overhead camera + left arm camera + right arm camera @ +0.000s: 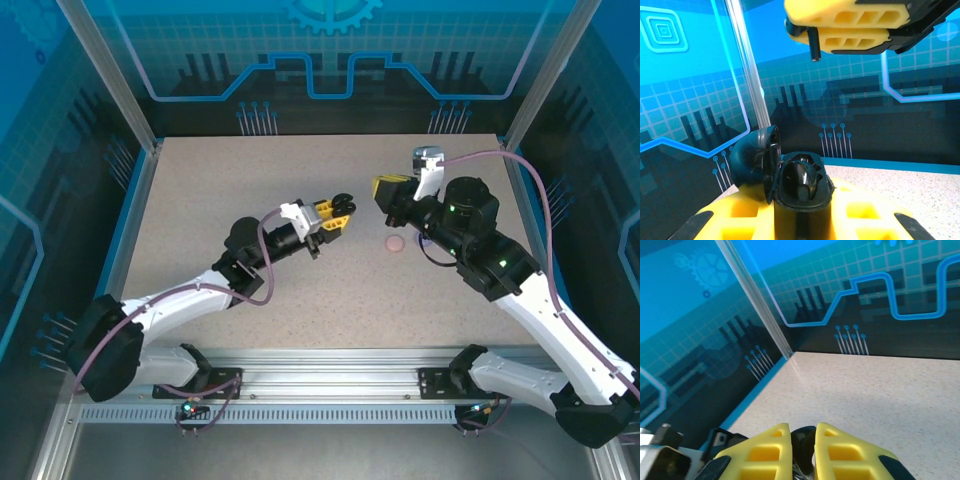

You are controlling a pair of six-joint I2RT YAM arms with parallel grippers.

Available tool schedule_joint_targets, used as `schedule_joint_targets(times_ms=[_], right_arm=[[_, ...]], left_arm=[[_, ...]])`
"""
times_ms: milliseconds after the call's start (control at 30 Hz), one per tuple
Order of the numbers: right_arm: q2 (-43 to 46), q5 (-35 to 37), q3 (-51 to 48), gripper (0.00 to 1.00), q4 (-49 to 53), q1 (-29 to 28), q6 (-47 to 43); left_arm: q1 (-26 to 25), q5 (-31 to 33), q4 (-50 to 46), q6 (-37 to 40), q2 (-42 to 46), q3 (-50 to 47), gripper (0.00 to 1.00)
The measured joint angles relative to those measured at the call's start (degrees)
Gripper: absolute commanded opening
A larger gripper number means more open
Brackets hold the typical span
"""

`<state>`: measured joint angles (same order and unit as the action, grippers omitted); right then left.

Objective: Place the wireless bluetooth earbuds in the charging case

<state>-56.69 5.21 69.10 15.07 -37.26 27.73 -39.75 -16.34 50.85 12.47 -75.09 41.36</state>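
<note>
Left pincer (802, 217) clamping open case (802, 182), right pincer (807, 29) pinching earbud (814, 49), speckled table (920, 185), blue walls (690, 105)

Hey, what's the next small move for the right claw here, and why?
Probably ease the right claw a little closer to the black case held in the left claw, stem leading. The right claw pinches a black earbud with its stem poking out, it is apart from the case, and the case's lid stands open facing it.
</note>
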Motion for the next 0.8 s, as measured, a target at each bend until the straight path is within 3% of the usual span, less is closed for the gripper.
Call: schedule_joint_targets(times_ms=[800], right_arm=[[0.15,-4.46,-5.81,0.11,-5.60,-1.49,0.81]], left_arm=[[-0.83,0.04,0.52,-0.02,-2.12,2.54,0.00]])
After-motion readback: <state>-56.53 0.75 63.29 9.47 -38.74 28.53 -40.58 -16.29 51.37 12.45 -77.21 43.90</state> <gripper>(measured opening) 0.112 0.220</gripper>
